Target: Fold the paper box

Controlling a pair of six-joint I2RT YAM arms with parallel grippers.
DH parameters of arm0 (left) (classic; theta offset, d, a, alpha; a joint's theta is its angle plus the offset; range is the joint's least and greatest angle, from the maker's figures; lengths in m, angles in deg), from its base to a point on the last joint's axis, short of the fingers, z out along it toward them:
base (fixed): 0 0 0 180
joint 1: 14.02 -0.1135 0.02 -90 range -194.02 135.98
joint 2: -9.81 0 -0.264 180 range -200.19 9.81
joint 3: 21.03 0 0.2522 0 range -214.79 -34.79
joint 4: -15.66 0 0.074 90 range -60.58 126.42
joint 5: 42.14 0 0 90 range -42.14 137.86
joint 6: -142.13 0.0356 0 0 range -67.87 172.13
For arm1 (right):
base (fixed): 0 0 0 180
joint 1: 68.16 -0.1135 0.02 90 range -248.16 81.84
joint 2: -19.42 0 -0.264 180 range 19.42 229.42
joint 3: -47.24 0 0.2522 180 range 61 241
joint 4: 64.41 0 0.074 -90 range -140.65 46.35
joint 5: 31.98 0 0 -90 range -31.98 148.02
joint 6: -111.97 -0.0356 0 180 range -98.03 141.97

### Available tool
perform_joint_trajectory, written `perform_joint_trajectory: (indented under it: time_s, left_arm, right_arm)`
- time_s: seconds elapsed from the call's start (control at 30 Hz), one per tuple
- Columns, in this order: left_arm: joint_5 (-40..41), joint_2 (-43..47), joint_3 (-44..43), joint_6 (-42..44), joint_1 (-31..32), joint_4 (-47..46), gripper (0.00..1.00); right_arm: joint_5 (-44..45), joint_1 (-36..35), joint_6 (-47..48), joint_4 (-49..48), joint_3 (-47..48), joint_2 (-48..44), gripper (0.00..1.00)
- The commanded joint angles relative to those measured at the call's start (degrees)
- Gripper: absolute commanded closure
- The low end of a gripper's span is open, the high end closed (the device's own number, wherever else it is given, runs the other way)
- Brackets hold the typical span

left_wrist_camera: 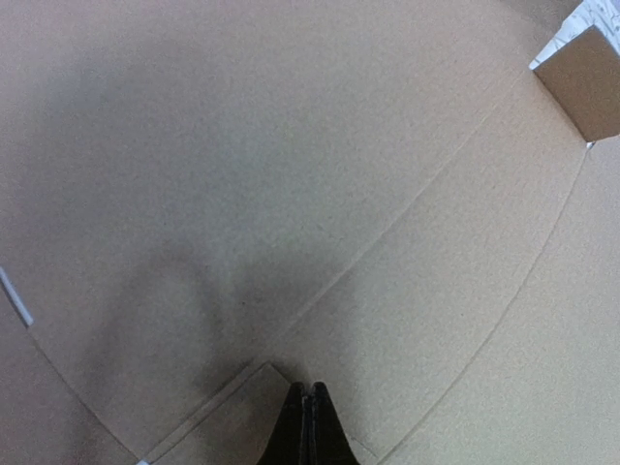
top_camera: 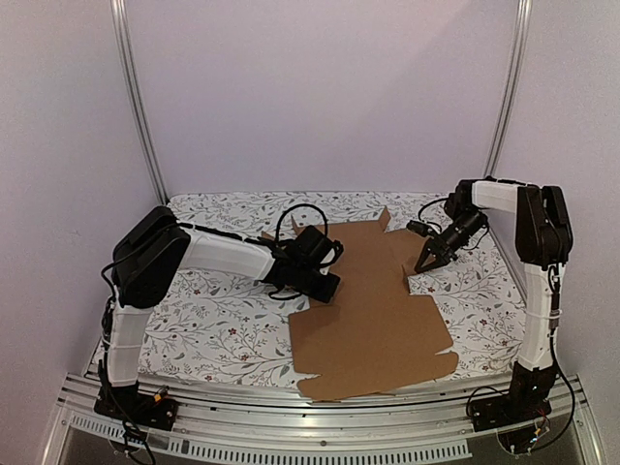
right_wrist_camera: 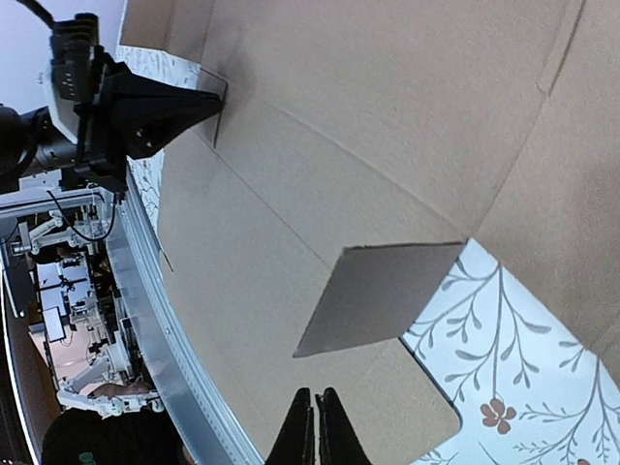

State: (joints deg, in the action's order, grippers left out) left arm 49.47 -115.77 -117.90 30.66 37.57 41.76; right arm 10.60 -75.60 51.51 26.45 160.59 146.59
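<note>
floral tablecloth (top_camera: 223, 325) | paper box (top_camera: 373, 320) flat | raised flap (right_wrist_camera: 378, 291) near closed right tool (right_wrist_camera: 316, 392)

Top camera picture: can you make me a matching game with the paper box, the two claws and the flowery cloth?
Things:
1. paper box
2. left claw
3. right claw
4. flowery cloth

Places or looks:
A. shut, by the box's right edge
B. white with twigs and little flowers
C. brown, spread open on the table
D. shut, at the box's left edge

Pairs: 1-C, 2-D, 3-A, 4-B
</note>
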Motion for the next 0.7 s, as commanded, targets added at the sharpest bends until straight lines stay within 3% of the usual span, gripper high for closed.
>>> perform_joint_trajectory:
  time_s: [0.0,0.67]
  left_arm:
    - [-2.2,-4.2,4.4,-0.3,0.1,13.6,1.00]
    - [-2.9,-4.8,4.9,-0.1,0.0,13.0,1.00]
  right_arm:
    - [6.1,-0.9,-6.0,3.2,-2.4,-1.5,0.98]
    - [15.1,-8.7,-10.8,-5.7,-1.0,7.2,1.00]
